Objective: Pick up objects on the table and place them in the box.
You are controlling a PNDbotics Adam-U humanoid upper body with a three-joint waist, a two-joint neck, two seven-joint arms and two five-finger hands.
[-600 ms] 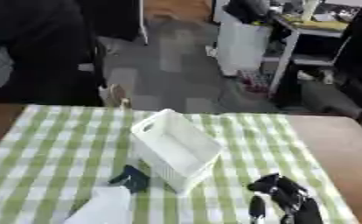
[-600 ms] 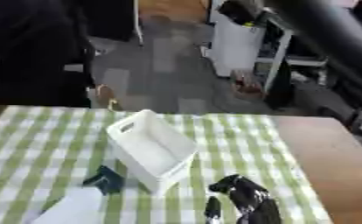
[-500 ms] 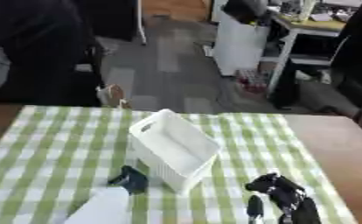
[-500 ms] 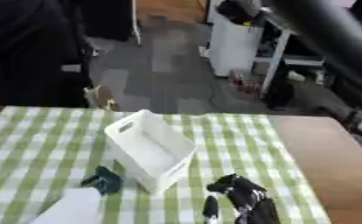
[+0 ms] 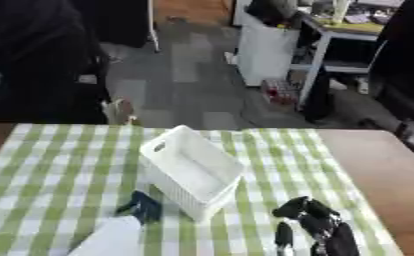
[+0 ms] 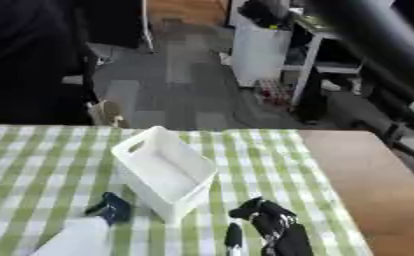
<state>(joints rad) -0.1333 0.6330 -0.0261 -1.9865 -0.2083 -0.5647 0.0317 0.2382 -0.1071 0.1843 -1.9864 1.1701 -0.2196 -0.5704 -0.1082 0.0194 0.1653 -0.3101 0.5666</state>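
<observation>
Sitting near the middle of the green-and-white checked tablecloth [image 5: 53,165], the white plastic box [image 5: 191,170] lies askew, its long axis running from about 11 o'clock to 5 o'clock, with a slot handle visible in the end wall at 11 o'clock. Its inside looks bare as far as the views show.

At roughly 7 o'clock from the box, just beside its near corner, a small dark blue-black object [image 6: 111,207] rests on the cloth; its exact kind cannot be made out. Touching or overlapping it on the 7 o'clock side is a pale white object [image 5: 110,239] that runs off the lower edge of the view.

The right hand [image 5: 314,220] shows at about 4 o'clock from the box, low in the picture, black, with its fingers bent inward in a loose curl. They hold nothing. A slim dark piece [image 6: 233,235] points up beside it at 7 o'clock; it may be the thumb or a separate thing.

The left hand appears in neither view.

Bare brown table [image 6: 368,170] wood shows past the cloth's edge at 3 o'clock. Beyond the table at 12 o'clock lies grey floor [image 5: 184,75], with a white cabinet [image 6: 259,52] at 1 o'clock.
</observation>
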